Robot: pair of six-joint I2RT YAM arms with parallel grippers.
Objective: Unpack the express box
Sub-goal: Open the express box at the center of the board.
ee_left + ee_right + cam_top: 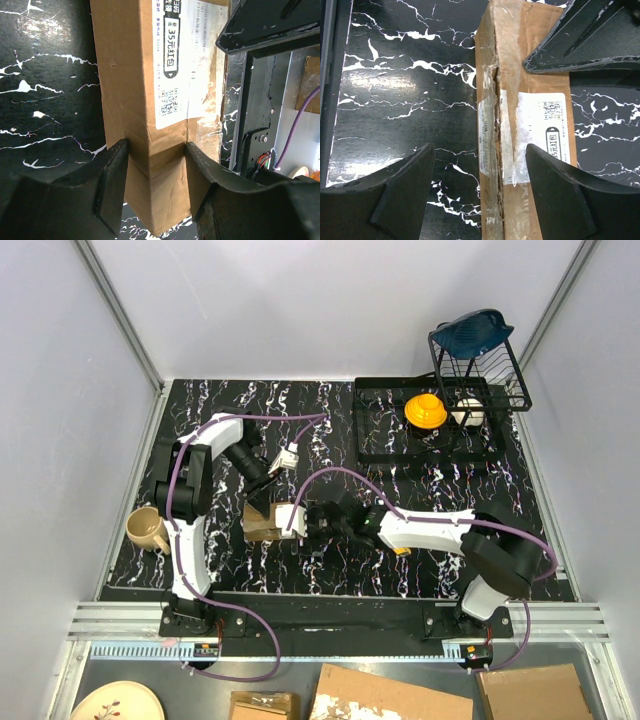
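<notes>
Pinning express box (pixel 270 521) flat mid-surface (pixel 330 420) with left end effector (pixel 156 150), clamped across the narrow width at one end. Long axis roughly left-right, in line with both sets of fingers. Right end effector (pixel 480 150) spread wide at the opposite end, gripping nothing, box off-centre in the gap. Ragged taped seam (pixel 496 150) facing up. Right arm better placed to open it.

express box (pixel 268 521): middle of the table (pixel 230 410)
left gripper (pixel 156 150): clamped around the box's corner
right gripper (pixel 480 150): straddling its right end
mug (pixel 147 530): left of box, table edge
dish rack (pixel 425 430): back right
</notes>
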